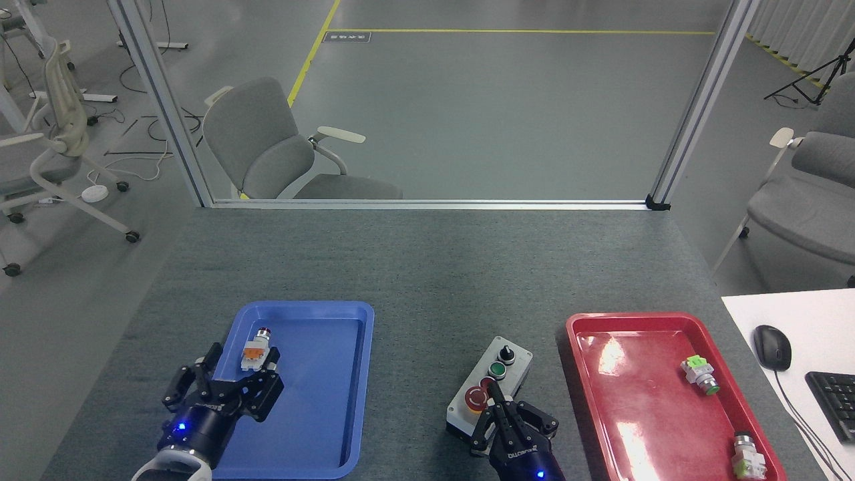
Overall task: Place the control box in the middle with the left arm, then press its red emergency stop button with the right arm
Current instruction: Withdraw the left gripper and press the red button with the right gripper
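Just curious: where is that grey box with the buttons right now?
The control box sits on the grey table between the blue tray and red tray, with the right gripper at its near end.

Single head view, high above the near edge of the grey counter [427, 267], facing forward and down, both arms entering from the bottom edge, counter filling the lower half, open floor [507, 100] and chairs beyond, no second view

The oblong light-grey control box [489, 386] is overlapped by the closed black lettered right gripper [497, 399] at its small red button [475, 398].
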